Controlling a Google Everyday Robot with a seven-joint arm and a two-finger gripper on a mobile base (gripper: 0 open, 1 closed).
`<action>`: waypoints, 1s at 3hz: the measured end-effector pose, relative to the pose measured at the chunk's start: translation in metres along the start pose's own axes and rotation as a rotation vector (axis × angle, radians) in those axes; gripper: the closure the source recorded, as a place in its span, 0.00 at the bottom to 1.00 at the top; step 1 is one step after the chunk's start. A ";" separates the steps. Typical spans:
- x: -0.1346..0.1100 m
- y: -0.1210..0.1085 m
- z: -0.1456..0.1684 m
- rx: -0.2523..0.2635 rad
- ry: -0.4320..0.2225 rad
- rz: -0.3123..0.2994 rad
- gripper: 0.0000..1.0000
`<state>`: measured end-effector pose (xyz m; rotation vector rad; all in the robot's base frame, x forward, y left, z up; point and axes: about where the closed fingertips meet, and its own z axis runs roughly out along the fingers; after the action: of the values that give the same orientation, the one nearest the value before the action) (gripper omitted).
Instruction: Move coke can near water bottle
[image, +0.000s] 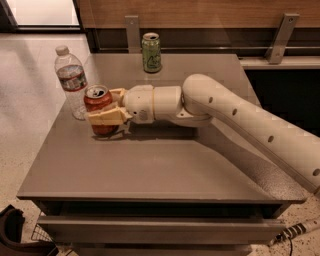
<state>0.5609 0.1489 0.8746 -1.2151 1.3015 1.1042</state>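
Note:
The coke can (98, 102), red-orange with a silver top, stands upright near the table's left edge. My gripper (102, 111) reaches in from the right and its two tan fingers are opening around the can, one in front and one behind. The water bottle (71, 81), clear with a white cap and a dark label band, stands just left of the can, with a small gap between them. My white arm (235, 117) stretches across the table from the right.
A green can (151, 52) stands at the back of the grey table (150, 170), near the wooden wall. The table's left edge lies just beyond the bottle. A dark bag (15, 235) sits on the floor at lower left.

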 end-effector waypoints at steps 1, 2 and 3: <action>0.000 0.001 0.002 -0.004 0.000 -0.001 0.51; -0.001 0.003 0.004 -0.008 0.000 -0.002 0.28; -0.002 0.004 0.006 -0.012 -0.001 -0.002 0.05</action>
<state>0.5574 0.1551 0.8758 -1.2248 1.2943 1.1121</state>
